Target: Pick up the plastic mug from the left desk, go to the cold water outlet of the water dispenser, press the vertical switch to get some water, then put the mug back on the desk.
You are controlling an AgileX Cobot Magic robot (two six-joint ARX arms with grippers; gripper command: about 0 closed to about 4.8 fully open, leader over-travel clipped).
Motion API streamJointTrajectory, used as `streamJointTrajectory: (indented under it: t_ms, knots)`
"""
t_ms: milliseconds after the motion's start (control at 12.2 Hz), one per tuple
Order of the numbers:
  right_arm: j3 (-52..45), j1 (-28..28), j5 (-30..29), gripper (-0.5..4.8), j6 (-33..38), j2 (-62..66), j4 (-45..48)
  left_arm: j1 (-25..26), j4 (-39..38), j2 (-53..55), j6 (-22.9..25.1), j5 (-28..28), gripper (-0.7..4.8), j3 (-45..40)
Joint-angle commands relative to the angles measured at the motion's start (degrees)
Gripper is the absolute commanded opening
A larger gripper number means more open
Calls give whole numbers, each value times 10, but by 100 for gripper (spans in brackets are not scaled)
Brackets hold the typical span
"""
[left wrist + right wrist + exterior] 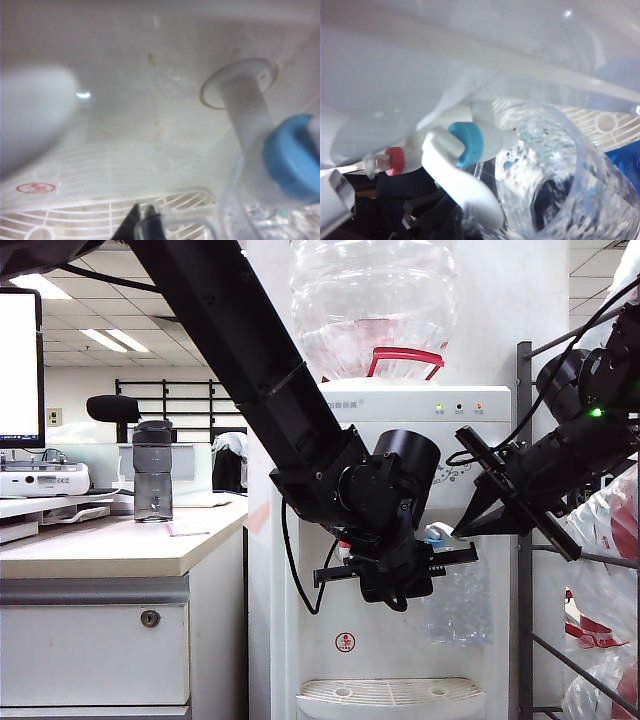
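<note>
With the left hand clamped on the mug's wall, the mug hangs under the blue tap of the dispenser. Nearby, the right hand hovers; it is fully shut. Office ceiling lights glow above the beige worktop, where a bottle stands.

The worktop at my left is pale beige, with an off-white drawer front and a small round lock beneath a grey band. On it a dark grey bottle with a black cap stands upright near the back. A white device lies at the far left, papers beside the bottle.
</note>
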Motion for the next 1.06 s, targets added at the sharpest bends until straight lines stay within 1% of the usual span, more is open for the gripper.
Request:
streamJointTrajectory:
  t_ms: [82, 572, 654, 1063]
  knots:
    - [-1, -2, 21, -5, 0, 5, -15, -5, 29, -8, 0, 7, -7, 4]
    - [-1, -2, 19, -5, 0, 5, -5, -5, 29, -8, 0, 7, -7, 4]
    - [-1, -3, -1, -5, 0, 2, 5, -5, 29, -8, 0, 7, -7, 4]
    - [3, -3, -11, -5, -1, -33, 10, -5, 29, -9, 0, 7, -7, 4]
